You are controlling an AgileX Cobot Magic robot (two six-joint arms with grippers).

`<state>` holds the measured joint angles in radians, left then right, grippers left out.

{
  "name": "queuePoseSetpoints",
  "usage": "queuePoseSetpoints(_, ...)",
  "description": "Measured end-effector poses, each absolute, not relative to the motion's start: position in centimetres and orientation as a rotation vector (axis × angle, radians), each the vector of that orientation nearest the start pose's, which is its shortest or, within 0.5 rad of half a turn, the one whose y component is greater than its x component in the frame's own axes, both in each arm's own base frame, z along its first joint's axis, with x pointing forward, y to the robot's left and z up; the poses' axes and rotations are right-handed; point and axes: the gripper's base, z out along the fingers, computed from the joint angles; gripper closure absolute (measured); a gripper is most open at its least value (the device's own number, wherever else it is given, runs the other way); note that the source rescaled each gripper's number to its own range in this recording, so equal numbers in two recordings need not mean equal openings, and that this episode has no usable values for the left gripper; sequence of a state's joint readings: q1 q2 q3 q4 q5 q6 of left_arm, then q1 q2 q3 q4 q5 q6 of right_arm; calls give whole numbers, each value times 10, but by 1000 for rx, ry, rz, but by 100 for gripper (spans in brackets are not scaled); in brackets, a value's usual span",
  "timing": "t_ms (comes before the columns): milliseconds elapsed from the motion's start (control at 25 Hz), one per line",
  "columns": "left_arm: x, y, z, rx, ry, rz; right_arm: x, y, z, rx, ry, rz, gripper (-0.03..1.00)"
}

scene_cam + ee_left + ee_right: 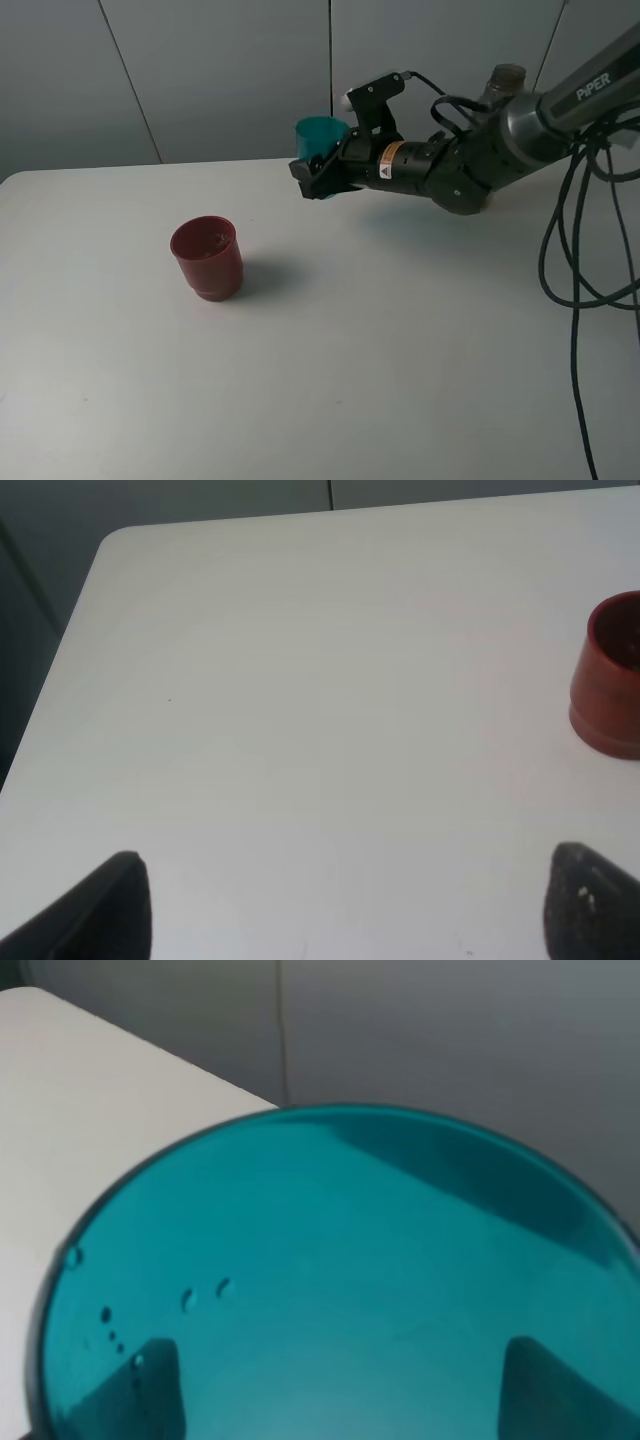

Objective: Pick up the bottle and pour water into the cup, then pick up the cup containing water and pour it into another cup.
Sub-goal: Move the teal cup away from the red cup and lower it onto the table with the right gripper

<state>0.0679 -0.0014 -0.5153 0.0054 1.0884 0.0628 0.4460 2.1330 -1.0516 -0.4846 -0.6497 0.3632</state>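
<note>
The right hand (318,178) is gripping the teal cup (320,137), holding it in the air above the far part of the white surface (400,340), and a few droplets are clinging to the cup's inner wall in the right wrist view. The left hand (345,905) is hanging open over the surface with nothing between its fingers (110,905). The red cup (207,258) is standing upright on the surface, well apart from the teal cup, and the bottle's top (505,80) is just showing behind the right arm.

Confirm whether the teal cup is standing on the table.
No, the right gripper holds the teal cup up in the air, clear of the table.
</note>
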Motion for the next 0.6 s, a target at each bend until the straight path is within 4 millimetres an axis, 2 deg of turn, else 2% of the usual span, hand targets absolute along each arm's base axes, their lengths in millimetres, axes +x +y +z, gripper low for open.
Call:
queuePoseSetpoints(160,-8,0,279,-6,2056,88,367,185,97,-546,1939,533,91)
queuePoseSetpoints(400,-8,0,279,-6,2056,88,366,182,65,-597,1944,465,91)
queuePoseSetpoints(600,-8,0,279,-6,2056,88,367,179,53,-624,1948,409,91)
